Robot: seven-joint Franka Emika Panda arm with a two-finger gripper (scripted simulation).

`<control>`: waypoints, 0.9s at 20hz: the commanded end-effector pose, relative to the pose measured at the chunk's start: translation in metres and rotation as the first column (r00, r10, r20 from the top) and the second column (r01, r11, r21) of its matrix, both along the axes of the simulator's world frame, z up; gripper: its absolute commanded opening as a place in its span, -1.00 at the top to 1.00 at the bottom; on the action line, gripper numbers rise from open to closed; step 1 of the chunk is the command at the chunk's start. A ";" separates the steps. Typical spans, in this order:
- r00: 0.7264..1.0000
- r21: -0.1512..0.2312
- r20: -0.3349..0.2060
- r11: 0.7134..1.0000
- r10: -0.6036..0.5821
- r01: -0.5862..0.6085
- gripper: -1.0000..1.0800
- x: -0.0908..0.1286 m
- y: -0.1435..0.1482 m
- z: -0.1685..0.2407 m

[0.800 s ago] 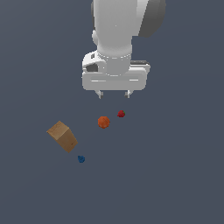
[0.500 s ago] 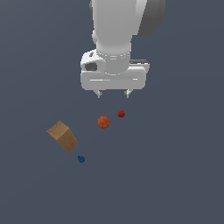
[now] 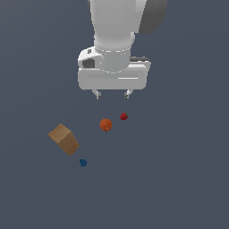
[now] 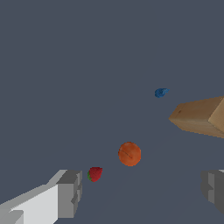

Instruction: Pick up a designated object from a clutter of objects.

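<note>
Probably light, firm and prone to rolling, so best pinched across the widest middle: small round orange-red ball (image 3: 106,125) on the dark grey counter (image 3: 179,179), just beside the small red strawberry-like piece (image 3: 124,116), below the wide-open, empty pincer (image 3: 112,94).

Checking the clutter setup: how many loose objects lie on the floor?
4: orange ball at centre, red strawberry on its exterior-view right, tan box on its left, blue piece just below the box. None appears hidden.
</note>
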State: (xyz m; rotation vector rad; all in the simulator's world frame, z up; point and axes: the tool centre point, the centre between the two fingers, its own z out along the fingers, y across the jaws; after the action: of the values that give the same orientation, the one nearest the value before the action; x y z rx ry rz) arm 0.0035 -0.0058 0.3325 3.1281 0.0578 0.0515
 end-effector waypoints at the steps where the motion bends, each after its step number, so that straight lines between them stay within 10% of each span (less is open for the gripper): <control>1: 1.000 0.000 -0.001 1.000 -0.004 0.004 -0.92 0.000 -0.001 -0.004; 18: 0.986 0.015 -0.015 0.986 -0.167 0.167 -0.92 -0.017 -0.021 -0.115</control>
State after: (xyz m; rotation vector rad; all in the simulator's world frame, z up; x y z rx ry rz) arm -0.0090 -0.0238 0.2326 3.1367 -0.1697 0.0318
